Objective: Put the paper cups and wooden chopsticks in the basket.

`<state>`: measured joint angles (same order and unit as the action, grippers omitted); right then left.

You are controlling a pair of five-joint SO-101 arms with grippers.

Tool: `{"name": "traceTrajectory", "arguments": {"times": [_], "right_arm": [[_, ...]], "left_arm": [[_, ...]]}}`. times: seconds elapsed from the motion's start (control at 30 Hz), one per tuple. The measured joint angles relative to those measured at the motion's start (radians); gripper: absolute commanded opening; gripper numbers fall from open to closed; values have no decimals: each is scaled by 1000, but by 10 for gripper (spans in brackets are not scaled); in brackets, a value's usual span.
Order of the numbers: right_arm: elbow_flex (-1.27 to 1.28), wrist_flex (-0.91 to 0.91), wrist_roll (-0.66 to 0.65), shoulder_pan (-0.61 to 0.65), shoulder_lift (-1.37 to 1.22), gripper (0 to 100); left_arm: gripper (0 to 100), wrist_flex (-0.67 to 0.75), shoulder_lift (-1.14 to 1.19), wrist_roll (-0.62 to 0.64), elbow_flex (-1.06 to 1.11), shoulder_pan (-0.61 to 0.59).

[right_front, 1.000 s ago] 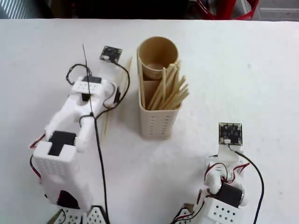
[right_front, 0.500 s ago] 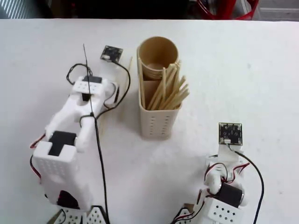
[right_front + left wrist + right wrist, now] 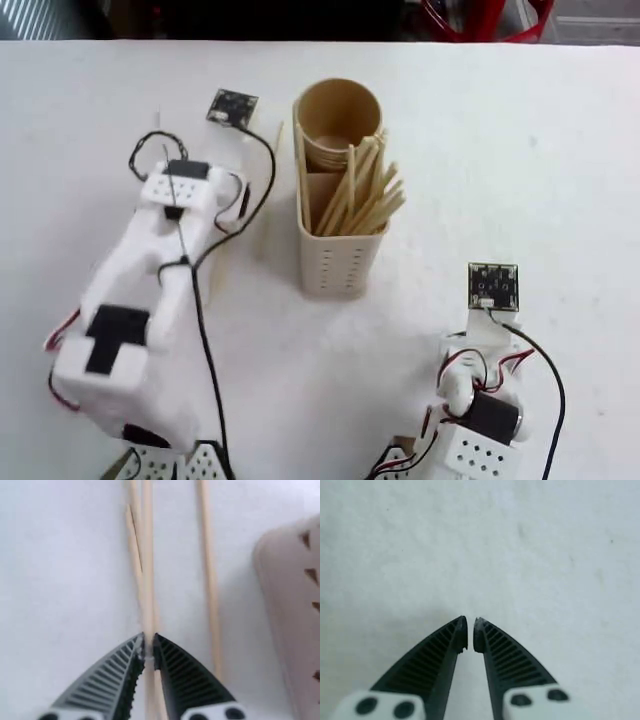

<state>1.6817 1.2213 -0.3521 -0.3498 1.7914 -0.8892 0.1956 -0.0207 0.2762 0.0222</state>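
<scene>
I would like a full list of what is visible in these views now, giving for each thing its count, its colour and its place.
basket: one, cream, middle of the table.
paper cups: one stack, brown, far compartment of the basket; number cannot be told.
chopsticks in basket: several, light wood, leaning in the near compartment.
held chopstick: one, light wood, beside the basket.
loose chopsticks: about two more, light wood, on the table next to the held one.
table: one, white.
left gripper: grey and black, shut on the held chopstick.
right gripper: black, shut, holding nothing, over bare table.
</scene>
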Motion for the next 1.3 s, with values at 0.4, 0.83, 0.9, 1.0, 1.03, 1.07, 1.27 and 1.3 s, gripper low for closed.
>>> {"name": "traceTrajectory", "arguments": {"times": [0.4, 0.83, 0.9, 1.0, 1.03, 1.07, 1.27, 1.3], "right_arm": [[0, 0, 0, 0, 0, 36], [0, 0, 0, 0, 0, 36], [0, 0, 0, 0, 0, 36], [0, 0, 0, 0, 0, 36], [0, 0, 0, 0, 0, 36], [0, 0, 0, 0, 0, 36], [0, 0, 0, 0, 0, 36], [0, 0, 0, 0, 0, 36]], "left_arm": [[23, 97, -819, -11, 302, 104], [24, 345, -921, -86, 150, 459], [24, 371, -895, -86, 150, 479], [24, 388, -868, -86, 150, 506], [24, 388, -868, -86, 150, 511], [24, 388, -868, -86, 150, 517], [24, 405, -879, -86, 192, 569], [24, 420, -885, -86, 216, 577]]}}
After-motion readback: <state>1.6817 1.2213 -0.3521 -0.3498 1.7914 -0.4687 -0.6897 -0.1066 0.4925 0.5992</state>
